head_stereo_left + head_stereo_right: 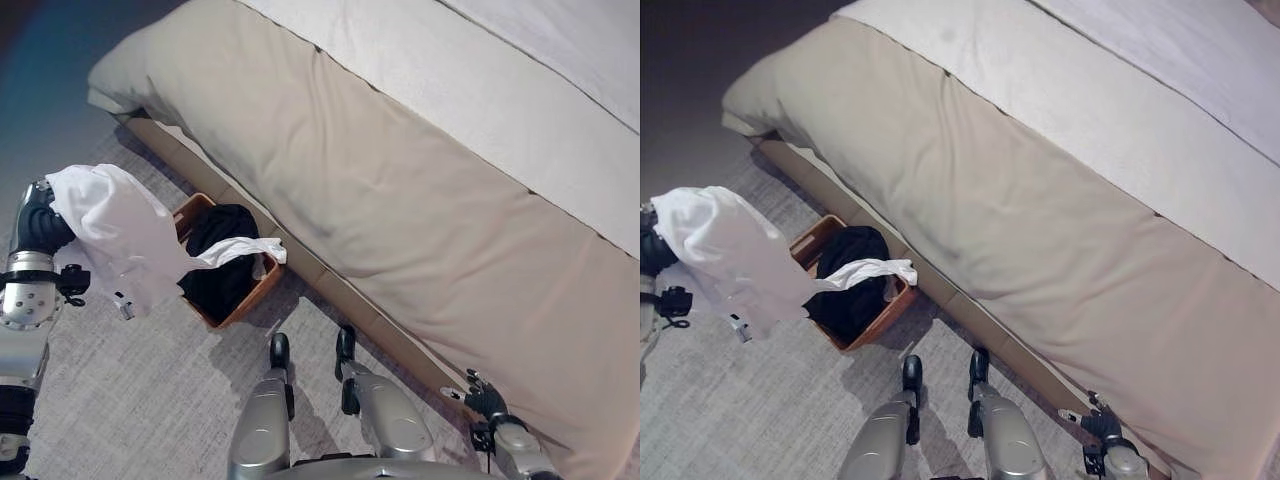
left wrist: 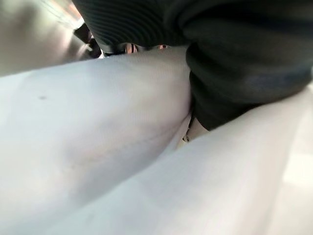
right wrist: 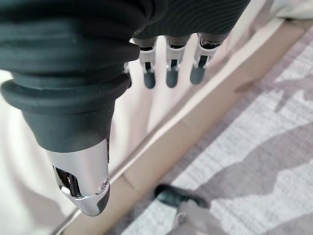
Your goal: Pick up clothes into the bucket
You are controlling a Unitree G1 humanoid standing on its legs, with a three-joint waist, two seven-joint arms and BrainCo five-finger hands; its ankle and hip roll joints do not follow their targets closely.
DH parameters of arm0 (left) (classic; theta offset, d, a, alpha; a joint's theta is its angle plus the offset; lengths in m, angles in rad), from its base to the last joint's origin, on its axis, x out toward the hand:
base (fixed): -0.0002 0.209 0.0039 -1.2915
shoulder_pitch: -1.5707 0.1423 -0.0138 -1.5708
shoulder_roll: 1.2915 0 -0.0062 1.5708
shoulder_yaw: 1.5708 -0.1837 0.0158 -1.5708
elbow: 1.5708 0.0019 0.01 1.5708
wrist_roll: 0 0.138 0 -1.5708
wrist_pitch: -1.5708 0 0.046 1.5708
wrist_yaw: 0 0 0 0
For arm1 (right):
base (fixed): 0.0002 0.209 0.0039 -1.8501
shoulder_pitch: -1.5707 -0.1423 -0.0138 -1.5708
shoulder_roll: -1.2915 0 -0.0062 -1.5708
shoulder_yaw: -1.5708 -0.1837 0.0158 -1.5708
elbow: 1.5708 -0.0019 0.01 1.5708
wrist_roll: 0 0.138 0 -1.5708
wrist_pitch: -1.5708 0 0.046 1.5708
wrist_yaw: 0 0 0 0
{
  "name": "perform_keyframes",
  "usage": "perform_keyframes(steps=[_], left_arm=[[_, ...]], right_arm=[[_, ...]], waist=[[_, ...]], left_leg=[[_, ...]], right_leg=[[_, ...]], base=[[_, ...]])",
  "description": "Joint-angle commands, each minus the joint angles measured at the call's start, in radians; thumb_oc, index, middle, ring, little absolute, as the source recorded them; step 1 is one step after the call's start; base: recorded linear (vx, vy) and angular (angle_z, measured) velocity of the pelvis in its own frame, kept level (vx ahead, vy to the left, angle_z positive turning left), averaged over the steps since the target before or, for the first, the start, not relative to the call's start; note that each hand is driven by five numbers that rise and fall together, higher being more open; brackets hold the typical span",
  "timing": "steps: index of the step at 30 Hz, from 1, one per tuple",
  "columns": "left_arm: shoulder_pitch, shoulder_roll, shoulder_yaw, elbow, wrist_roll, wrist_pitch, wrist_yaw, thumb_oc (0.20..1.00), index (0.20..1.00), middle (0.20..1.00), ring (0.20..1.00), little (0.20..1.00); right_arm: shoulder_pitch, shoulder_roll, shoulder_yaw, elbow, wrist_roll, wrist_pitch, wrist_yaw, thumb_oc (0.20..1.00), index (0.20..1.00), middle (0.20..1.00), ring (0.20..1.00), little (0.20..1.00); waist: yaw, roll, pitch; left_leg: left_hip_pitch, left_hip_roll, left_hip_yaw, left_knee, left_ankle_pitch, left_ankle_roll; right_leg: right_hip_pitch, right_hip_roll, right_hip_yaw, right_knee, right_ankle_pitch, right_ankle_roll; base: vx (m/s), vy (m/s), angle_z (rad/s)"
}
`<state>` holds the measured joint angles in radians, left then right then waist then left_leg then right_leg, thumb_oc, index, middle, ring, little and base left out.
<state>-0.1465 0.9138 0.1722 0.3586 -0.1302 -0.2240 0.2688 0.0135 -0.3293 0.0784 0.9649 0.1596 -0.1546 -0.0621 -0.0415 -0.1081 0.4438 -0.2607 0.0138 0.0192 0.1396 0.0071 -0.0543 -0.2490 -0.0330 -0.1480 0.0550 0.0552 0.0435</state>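
A white garment (image 1: 120,235) hangs draped over my raised left hand (image 1: 40,222) at the far left, above the carpet. One sleeve (image 1: 240,250) trails across onto the black clothes (image 1: 220,275) that fill the brown basket (image 1: 252,296) beside the bed. In the left wrist view the white cloth (image 2: 98,147) lies right against the hand's dark cover (image 2: 234,49) and hides the fingers. My right hand (image 1: 485,400) hangs low at the bottom right next to the bed base, its fingers (image 3: 168,73) straight and holding nothing.
A large bed with a beige duvet (image 1: 400,200) runs diagonally across the view, and its wooden base (image 1: 330,290) stands right behind the basket. Grey patterned carpet (image 1: 140,390) covers the floor in front.
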Motion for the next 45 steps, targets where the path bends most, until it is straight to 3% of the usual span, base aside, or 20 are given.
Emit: perform_keyframes(steps=[1,7,11,17,24,30,37,45], left_arm=[[-0.067,0.024,0.022,0.036,0.008,-0.044,0.093,0.200,0.200,0.200,0.200,0.200],[-0.168,0.004,-0.035,0.096,-0.025,-0.055,0.162,0.200,0.200,0.200,0.200,0.200],[-0.184,-0.025,-0.035,0.115,-0.070,-0.078,0.200,0.200,0.200,0.200,0.200,0.200],[-0.128,-0.036,0.061,0.042,-0.087,-0.139,0.314,0.200,0.200,0.200,0.200,0.200],[-0.055,-0.057,0.215,-0.095,-0.076,-0.208,0.417,0.200,0.200,0.200,0.200,0.200],[0.000,-0.028,0.335,-0.179,-0.142,-0.280,0.418,0.200,0.200,0.200,0.200,0.200],[0.033,0.014,0.404,-0.275,-0.159,-0.310,0.394,0.200,0.200,0.200,0.200,0.200],[0.014,0.087,0.418,-0.334,-0.140,-0.323,0.384,0.200,0.200,0.200,0.200,0.200]], right_arm=[[0.016,-0.027,0.070,-0.041,0.012,-0.045,-0.032,1.000,1.000,1.000,1.000,1.000],[0.002,-0.029,0.111,-0.072,0.007,-0.066,-0.068,1.000,1.000,1.000,1.000,1.000],[-0.014,-0.021,0.146,-0.064,-0.004,-0.068,-0.081,1.000,1.000,1.000,1.000,1.000],[-0.026,-0.018,0.159,-0.044,-0.005,-0.084,-0.102,1.000,1.000,1.000,1.000,1.000],[-0.029,-0.018,0.147,0.010,-0.004,-0.087,-0.126,1.000,1.000,1.000,1.000,1.000],[-0.020,-0.035,0.113,0.034,-0.001,-0.082,-0.131,1.000,1.000,1.000,1.000,1.000],[-0.013,-0.047,0.094,0.063,-0.013,-0.068,-0.123,1.000,1.000,1.000,1.000,1.000],[-0.019,-0.049,0.100,0.075,-0.022,-0.067,-0.110,1.000,1.000,1.000,1.000,1.000]], waist=[[-0.022,-0.029,-0.023],[-0.028,-0.047,0.043],[-0.022,-0.056,0.048],[0.000,-0.051,0.035],[0.029,-0.014,0.015],[0.053,0.033,-0.006],[0.071,0.071,-0.030],[0.070,0.081,-0.053]], left_leg=[[-0.069,0.023,-0.007,0.145,-0.074,0.020],[-0.161,0.022,-0.020,0.193,-0.074,0.024],[-0.153,0.025,-0.017,0.175,-0.070,0.023],[-0.109,0.030,-0.015,0.091,-0.047,0.014],[-0.047,0.013,-0.050,-0.031,0.010,0.004],[-0.014,-0.006,-0.084,-0.051,0.010,0.003],[-0.001,-0.020,-0.110,-0.044,0.008,0.004],[0.000,-0.020,-0.119,-0.050,0.020,0.002]], right_leg=[[-0.025,-0.101,0.018,0.071,-0.006,0.093],[-0.106,-0.101,0.006,0.109,-0.006,0.091],[-0.098,-0.095,0.009,0.075,0.014,0.099],[-0.071,-0.092,0.008,0.027,0.021,0.103],[-0.037,-0.108,-0.040,0.011,0.013,0.104],[-0.001,-0.128,-0.077,0.034,-0.017,0.101],[0.033,-0.136,-0.104,0.035,-0.032,0.098],[0.041,-0.134,-0.112,0.028,-0.030,0.095]], base=[[-0.06,0.000,-0.05],[-0.06,0.005,-0.01],[0.03,-0.001,0.02],[0.04,0.009,-0.03],[0.04,-0.014,0.09],[0.02,-0.022,0.21],[0.01,-0.014,0.18],[-0.01,-0.007,0.06]])
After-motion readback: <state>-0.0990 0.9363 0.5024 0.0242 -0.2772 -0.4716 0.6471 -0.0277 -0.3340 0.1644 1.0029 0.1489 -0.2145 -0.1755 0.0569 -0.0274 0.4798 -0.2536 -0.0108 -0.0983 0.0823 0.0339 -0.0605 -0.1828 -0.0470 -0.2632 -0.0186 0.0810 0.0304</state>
